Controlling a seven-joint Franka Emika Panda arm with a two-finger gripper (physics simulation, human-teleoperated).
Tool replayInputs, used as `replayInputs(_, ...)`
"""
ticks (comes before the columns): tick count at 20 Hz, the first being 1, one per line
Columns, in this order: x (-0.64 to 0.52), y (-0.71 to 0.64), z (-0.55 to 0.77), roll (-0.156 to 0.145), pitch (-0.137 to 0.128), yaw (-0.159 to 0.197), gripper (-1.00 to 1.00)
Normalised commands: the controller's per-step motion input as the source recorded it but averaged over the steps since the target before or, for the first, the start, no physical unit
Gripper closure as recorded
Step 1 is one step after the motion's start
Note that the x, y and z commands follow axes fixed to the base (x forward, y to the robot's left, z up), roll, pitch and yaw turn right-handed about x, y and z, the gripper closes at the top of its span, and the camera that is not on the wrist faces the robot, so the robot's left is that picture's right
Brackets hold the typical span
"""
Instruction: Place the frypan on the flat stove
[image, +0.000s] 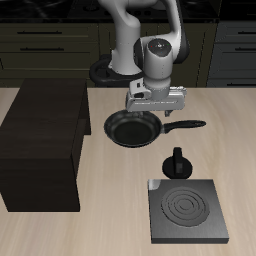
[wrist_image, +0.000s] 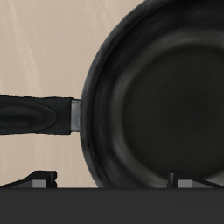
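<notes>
Here the frypan (image: 132, 129) sits flat on the surface (image: 110, 225) at the back, its long handle (image: 186, 125) pointing toward 3 o'clock in the exterior view. The gripper (image: 153, 107) hangs directly above the pan's rim; its 2 fingertips (wrist_image: 39, 179) show well apart in the wrist view (nothing between them). The flat stove (image: 187, 211) lies near the front edge, at about 5 o'clock from the pan, its black knob between them. A large dark wooden box (image: 42, 145) stands beside the pan.
</notes>
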Motion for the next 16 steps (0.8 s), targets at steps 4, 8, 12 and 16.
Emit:
replayInputs(4,-0.08,0.08,-0.2,0.015,0.048,0.002,-1.0)
replayInputs(8,-0.06,0.05,-0.18,0.016,0.031,0.005,-1.0)
replayInputs(12,-0.03,0.01,-0.19,0.012,0.02,0.0,-1.0)
replayInputs(16,-0.08,0.03,-0.23,0.007,0.027,0.008,-1.0)
